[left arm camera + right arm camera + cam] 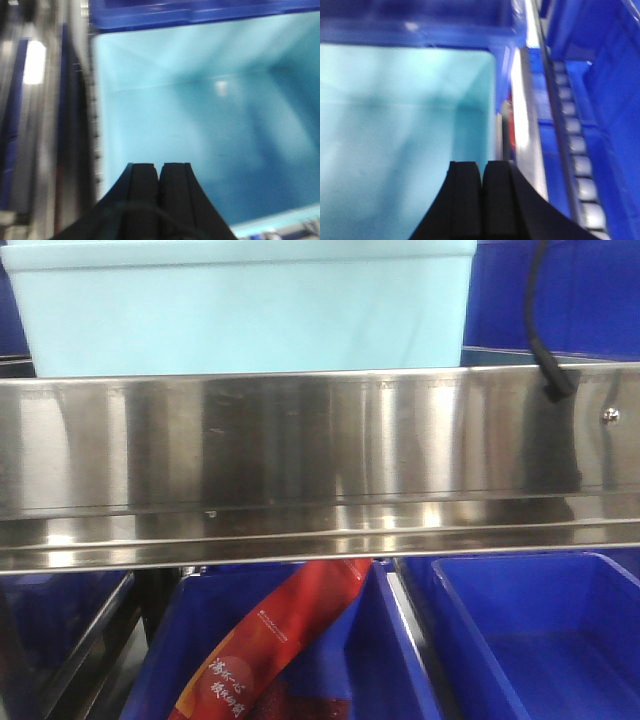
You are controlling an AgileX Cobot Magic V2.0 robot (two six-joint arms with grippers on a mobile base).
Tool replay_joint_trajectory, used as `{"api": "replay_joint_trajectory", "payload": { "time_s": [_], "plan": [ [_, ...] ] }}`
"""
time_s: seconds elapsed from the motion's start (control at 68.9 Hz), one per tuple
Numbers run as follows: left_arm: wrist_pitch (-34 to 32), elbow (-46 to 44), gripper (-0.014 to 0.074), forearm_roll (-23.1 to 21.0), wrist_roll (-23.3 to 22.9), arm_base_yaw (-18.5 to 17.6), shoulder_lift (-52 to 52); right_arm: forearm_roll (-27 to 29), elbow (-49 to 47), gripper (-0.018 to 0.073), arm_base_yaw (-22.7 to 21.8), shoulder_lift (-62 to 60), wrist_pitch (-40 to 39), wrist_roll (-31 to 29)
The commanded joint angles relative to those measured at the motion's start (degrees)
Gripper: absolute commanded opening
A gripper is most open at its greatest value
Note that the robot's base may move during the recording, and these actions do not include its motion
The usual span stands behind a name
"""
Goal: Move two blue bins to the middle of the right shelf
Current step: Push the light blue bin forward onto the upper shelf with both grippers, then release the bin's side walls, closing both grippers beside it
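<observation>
Behind the steel shelf rail (320, 450) sits a pale blue bin (250, 305); above its hollow, left hand (159, 172) and right hand (482, 170) hang pressed closed, holding nothing

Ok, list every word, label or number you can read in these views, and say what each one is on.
Red packet in the dark blue bin under the steel rail: white Chinese characters in a round patch low on it, plus a fine white line of print higher up; both too small and blurred to read.
Pale blue bin: no text visible.
Both wrist views: blurred, no text visible.
</observation>
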Motion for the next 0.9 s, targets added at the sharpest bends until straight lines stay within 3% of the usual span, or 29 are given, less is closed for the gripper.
{"api": "replay_joint_trajectory", "payload": {
  "time_s": [0.0,0.145,0.348,0.682,0.885],
  "plan": [
    [-4.58,1.93,-0.0111,-3.23,1.69,0.26,-2.73,0.04,2.24,-0.0167,0.06,-2.73,-3.84,-0.72],
    [-18.82,14.66,-0.0111,-4.26,1.69,-0.03,-10.81,0.04,14.48,-0.0167,0.06,-10.66,-15.31,-0.72],
    [-40.59,35.20,-0.0111,-4.52,1.69,-0.03,-22.50,-0.09,38.23,-0.0167,0.06,-22.64,-41.60,-0.72],
    [-58.93,60.62,-0.0111,-3.66,1.69,-0.03,-40.14,-2.20,68.41,-0.0167,0.06,-38.96,-67.04,-0.97],
    [-62.83,70.56,-0.0111,-3.41,1.69,-0.03,-50.01,-2.20,75.50,-0.0167,0.06,-47.11,-66.45,-0.97]
  ]
}}
